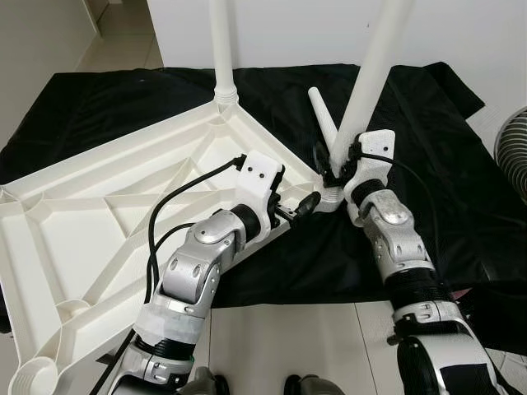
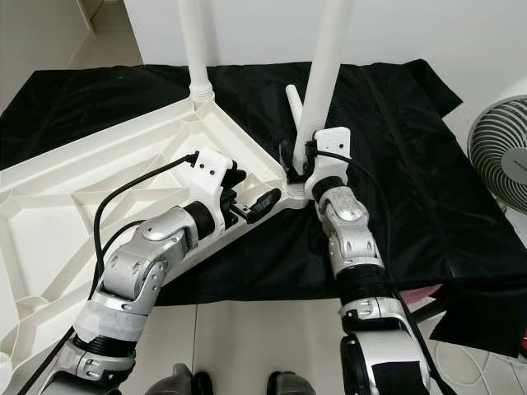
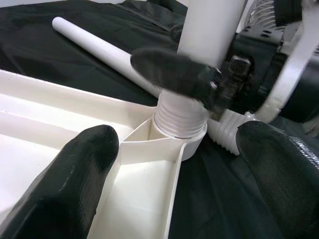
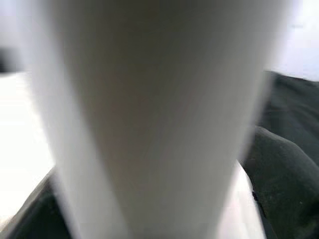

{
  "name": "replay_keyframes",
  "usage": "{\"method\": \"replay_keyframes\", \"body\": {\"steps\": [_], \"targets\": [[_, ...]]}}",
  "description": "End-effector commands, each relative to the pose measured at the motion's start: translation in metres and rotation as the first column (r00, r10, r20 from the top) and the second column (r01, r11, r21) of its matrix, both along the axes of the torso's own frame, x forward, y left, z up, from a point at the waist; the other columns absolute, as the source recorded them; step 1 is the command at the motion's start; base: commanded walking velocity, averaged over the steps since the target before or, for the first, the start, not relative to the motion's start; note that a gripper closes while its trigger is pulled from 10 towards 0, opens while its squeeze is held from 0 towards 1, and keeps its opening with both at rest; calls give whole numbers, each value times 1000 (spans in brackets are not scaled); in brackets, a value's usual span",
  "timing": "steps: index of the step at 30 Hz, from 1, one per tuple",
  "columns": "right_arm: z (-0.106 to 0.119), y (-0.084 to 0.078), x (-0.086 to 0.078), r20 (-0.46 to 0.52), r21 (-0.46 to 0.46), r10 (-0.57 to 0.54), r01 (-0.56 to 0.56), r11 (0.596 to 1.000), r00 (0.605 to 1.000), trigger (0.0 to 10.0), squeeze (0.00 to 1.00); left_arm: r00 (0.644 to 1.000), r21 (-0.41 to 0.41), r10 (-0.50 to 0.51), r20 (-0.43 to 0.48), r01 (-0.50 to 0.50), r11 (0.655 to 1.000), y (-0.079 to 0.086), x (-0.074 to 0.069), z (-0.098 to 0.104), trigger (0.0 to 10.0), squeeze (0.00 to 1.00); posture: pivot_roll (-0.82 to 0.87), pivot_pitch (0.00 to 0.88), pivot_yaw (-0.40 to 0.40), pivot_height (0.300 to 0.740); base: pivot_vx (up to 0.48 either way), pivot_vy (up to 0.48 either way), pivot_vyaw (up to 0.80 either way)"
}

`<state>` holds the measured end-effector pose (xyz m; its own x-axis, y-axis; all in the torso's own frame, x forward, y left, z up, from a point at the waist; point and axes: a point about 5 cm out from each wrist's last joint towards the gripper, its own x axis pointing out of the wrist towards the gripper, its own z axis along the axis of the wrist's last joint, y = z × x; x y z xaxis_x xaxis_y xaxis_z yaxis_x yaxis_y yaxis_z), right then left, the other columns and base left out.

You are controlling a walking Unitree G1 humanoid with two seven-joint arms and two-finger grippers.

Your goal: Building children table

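A white plastic table top (image 1: 107, 222) lies upside down on a black cloth (image 1: 461, 189). One white leg (image 1: 222, 49) stands upright in its far corner. A second leg (image 1: 375, 58) rises tilted from the corner socket (image 3: 179, 124) nearest my right arm, and my right gripper (image 1: 333, 169) is open around it just above the threaded end. My left gripper (image 1: 300, 206) is open, its fingers on either side of that corner's edge. A third leg (image 1: 323, 115) lies loose on the cloth behind the socket. In the right wrist view the second leg (image 4: 149, 119) is very close and blurred.
A floor fan (image 2: 502, 148) stands at the right beside the cloth. A round leg socket (image 1: 29, 378) sits at the table top's near left corner. A white wall runs behind, and tiled floor lies in front near my feet.
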<state>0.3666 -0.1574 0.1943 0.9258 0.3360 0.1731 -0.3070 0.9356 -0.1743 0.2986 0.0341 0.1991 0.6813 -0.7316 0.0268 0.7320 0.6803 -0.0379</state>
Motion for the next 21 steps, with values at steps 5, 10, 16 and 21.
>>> {"method": "replay_keyframes", "body": {"steps": [5,10,16,21], "targets": [[1,-6,1,-37,-82,164,-167,983,986,10000,0,998,6,61,-8,-61,998,2,2,-1,10000,0,-117,113,31,740,0,0,0],[4,-13,1,-61,-157,258,-264,952,964,10000,0,998,6,56,-8,-56,998,1,2,-1,10000,0,-116,110,34,740,0,0,0],[9,-17,2,-72,-204,308,-316,927,949,10000,0,999,8,53,-8,-53,999,1,2,-1,10000,0,-116,103,36,740,0,0,0],[8,-22,6,-123,-231,337,-358,905,933,0,0,999,9,46,-4,-45,999,-1,2,0,10000,0,-113,103,32,740,0,0,0]]}}
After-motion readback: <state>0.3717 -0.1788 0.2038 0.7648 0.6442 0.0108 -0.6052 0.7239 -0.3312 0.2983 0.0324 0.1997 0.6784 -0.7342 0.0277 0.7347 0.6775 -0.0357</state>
